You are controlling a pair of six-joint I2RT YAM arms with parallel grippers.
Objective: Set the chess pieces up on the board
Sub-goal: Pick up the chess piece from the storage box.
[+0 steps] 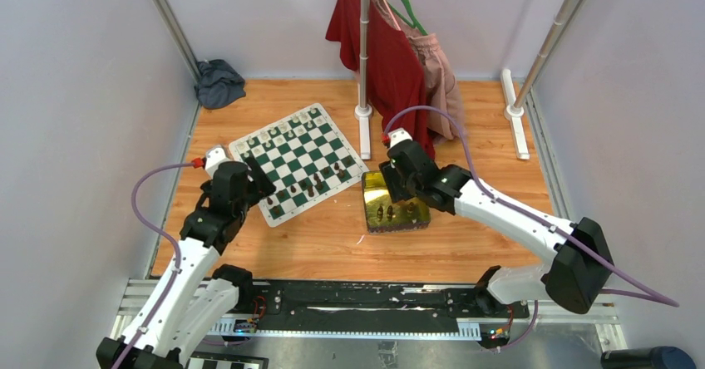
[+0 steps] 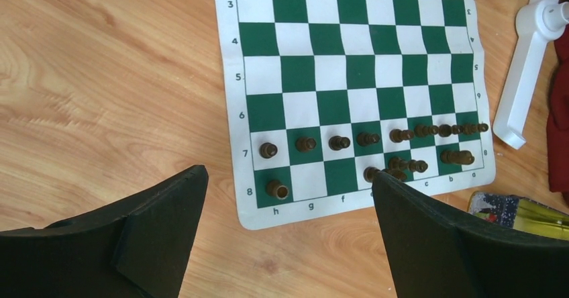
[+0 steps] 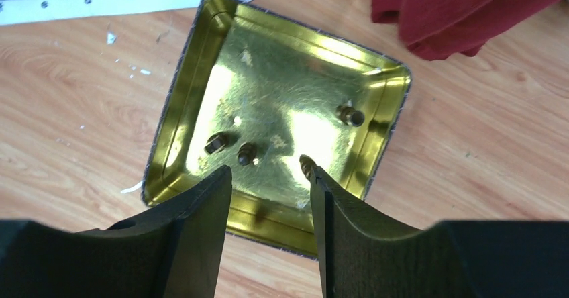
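Saw right gripper (image 3: 270,172) spread, empty, over near wall of tin (image 3: 181,110), dark brown chessmen (image 3: 246,154) just beyond its tips; left gripper (image 2: 288,173) spread, farther off.

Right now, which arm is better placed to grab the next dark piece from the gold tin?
Right. The right claw hovers open directly above the tin holding dark pieces; the left claw sits over the board corner.

Wooden tabletop (image 1: 332,248) under the board (image 1: 296,148), gold tin (image 1: 398,223), grey cloth (image 1: 219,83), white rack feet (image 1: 515,124).
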